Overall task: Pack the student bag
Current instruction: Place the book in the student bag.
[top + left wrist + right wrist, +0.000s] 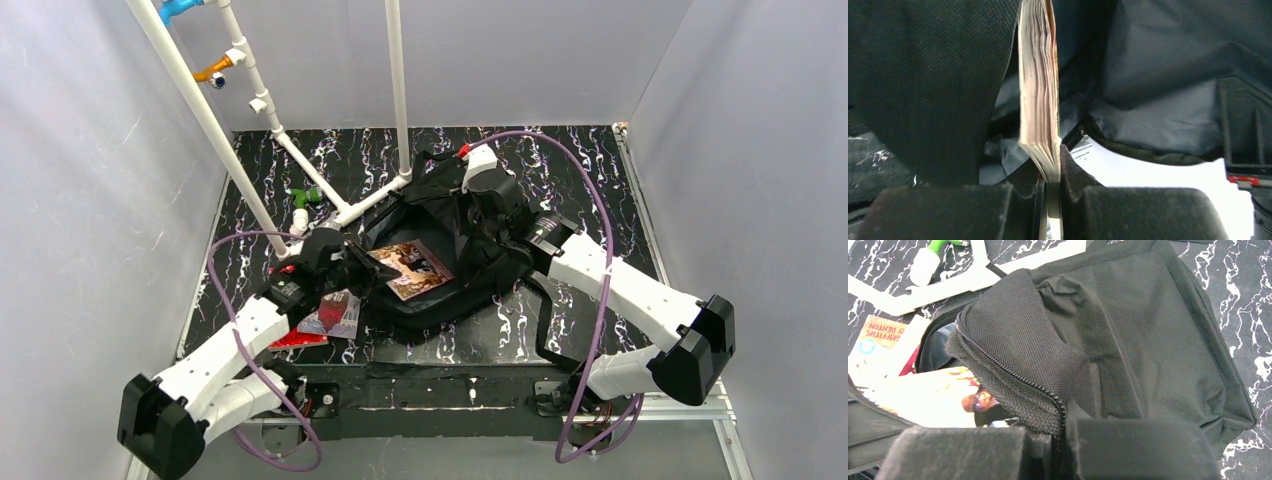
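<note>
Centrally on the marbled black table (560,160) lies the student bag (455,240), a large black backpack of coarse woven fabric, slumped and creased rather than filled out. Its zipper is undone, and the open mouth faces left and a little near. The long axis seems to run diagonally from near left to far right, though the right arm hides much of it. A long black shoulder strap (545,325) trails off its near right side across the table.

A book (412,268) with a colourful cover lies partly inside the mouth. The left gripper (1050,186) has its jaws clenched on the edge of the book's pages, just left of the bag. The right gripper (1058,440) has its jaws pinched on the zippered lip of the bag's flap, which stands raised above the book.

More books (332,315) lie near left of the bag, and a white pipe frame (330,190) stands at the far left.
</note>
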